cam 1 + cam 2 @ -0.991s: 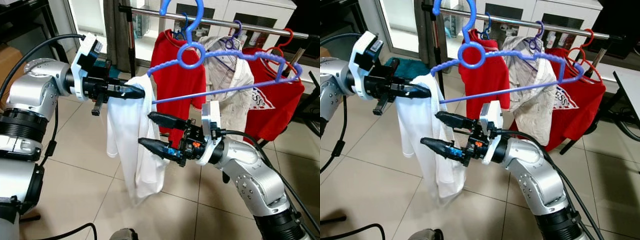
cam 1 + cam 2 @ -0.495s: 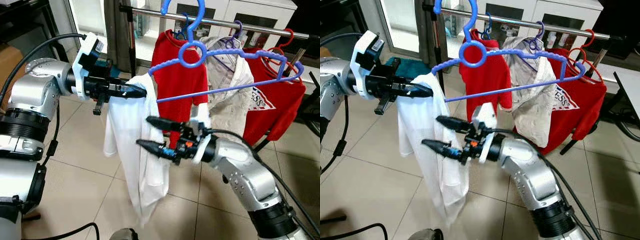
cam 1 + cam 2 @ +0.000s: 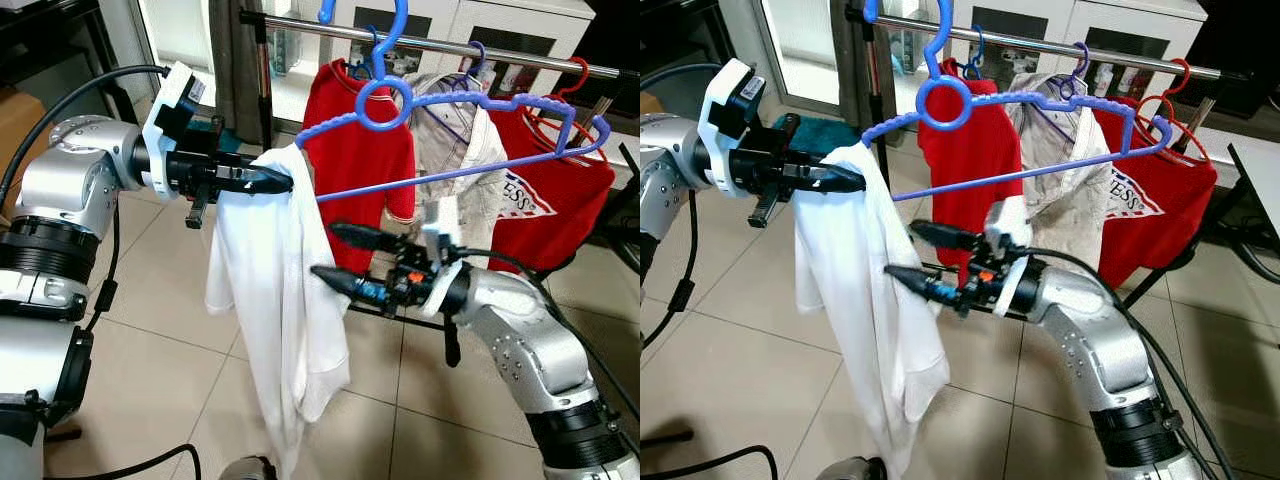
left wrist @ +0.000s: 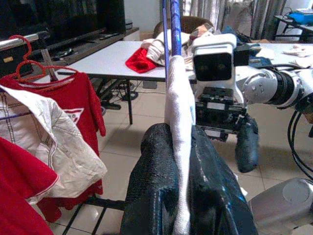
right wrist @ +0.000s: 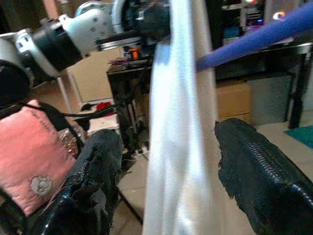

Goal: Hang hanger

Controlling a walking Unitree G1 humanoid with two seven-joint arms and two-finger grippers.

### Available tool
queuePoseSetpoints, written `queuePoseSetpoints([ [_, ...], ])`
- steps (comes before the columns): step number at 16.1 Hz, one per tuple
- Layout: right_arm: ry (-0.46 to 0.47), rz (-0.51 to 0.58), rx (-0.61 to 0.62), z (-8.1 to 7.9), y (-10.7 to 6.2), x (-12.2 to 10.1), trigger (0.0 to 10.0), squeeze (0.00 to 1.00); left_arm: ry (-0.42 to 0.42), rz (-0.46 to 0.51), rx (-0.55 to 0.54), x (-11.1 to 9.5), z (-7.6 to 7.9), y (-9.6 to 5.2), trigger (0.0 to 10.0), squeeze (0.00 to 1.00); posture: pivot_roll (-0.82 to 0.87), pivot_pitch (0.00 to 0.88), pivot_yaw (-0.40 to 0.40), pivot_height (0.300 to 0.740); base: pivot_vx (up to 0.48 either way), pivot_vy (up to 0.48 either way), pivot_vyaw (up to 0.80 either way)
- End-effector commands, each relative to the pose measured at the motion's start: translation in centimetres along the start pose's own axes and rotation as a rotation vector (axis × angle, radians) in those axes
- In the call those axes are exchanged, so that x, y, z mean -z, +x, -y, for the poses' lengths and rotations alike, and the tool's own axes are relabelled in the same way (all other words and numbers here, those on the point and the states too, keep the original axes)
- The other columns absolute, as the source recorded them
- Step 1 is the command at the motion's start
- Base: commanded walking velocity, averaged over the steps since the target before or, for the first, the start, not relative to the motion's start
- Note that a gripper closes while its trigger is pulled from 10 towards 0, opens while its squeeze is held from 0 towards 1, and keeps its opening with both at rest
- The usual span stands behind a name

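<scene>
A blue plastic hanger is up at the clothes rail; its hook crosses the rail, and I cannot tell whether it rests there. A white shirt droops from the hanger's left end. My left gripper is shut on the shirt's shoulder at that end; in the left wrist view the cloth is pinched between the black fingers. My right gripper is open, level with the shirt's right edge. In the right wrist view the cloth hangs between the spread fingers.
On the rail hang a red shirt, a pale patterned shirt and another red shirt on a red hanger. A dark rack post stands behind my left gripper. Beige tiled floor lies below.
My right gripper has shifted right, along the shirt's edge. The shirt's lower part has dropped and hangs longer. The left gripper and the hanger have barely moved.
</scene>
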State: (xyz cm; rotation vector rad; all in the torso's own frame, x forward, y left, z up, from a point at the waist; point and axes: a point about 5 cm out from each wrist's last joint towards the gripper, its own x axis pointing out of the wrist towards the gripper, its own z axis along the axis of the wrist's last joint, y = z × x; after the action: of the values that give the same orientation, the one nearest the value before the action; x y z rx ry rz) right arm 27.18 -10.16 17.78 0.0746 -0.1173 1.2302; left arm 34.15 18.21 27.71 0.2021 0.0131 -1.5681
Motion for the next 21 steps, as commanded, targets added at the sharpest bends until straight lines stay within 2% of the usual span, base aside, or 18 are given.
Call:
queuePoseSetpoints([
  [1, -0.007, 0.014, 0.009, 0.2, 0.0, -0.3, 10.0, 0.00, 0.060, 0.006, 0.013, -1.7, -0.1, 0.3, 0.0, 0.00, 0.00, 0.045, -0.005, 0.740, 0.000, 0.000, 0.00],
  [7, 0.029, 0.011, -0.106, -1.7, 2.1, 0.6, 10.0, 0.00, 0.061, 0.004, 0.003, -1.8, -0.3, 0.2, 0.0, 0.00, 0.00, 0.045, -0.008, 0.740, 0.000, 0.000, 0.00],
  [11, 0.017, -0.055, -0.144, -2.3, 3.1, 2.1, 10.0, 0.00, 0.068, 0.007, -0.003, -2.0, -0.5, 0.2, 0.0, 0.00, 0.00, 0.041, -0.005, 0.740, 0.000, 0.000, 0.00],
  [14, -0.007, -0.136, -0.104, -1.4, 4.7, 3.5, 10.0, 0.00, 0.077, 0.009, -0.005, -2.2, -0.6, 0.4, 0.0, 0.00, 0.01, 0.035, -0.005, 0.740, 0.000, 0.000, 0.00],
  [17, -0.016, -0.143, -0.077, -0.8, 5.0, 3.6, 10.0, 0.00, 0.081, 0.007, -0.004, -2.3, -0.7, 0.4, 0.0, 0.00, 0.01, 0.029, -0.008, 0.740, 0.000, 0.000, 0.00],
  [19, -0.019, -0.142, -0.067, -0.6, 4.5, 3.6, 10.0, 0.00, 0.085, 0.006, -0.009, -2.4, -0.6, 0.2, 0.0, 0.00, 0.01, 0.026, -0.010, 0.740, 0.000, 0.000, 0.00],
  [21, -0.030, -0.167, -0.031, -0.1, 3.4, 4.1, 10.0, 0.00, 0.088, 0.005, -0.018, -2.4, -0.6, -0.1, 0.0, 0.00, 0.01, 0.015, -0.010, 0.740, 0.000, 0.000, 0.00],
])
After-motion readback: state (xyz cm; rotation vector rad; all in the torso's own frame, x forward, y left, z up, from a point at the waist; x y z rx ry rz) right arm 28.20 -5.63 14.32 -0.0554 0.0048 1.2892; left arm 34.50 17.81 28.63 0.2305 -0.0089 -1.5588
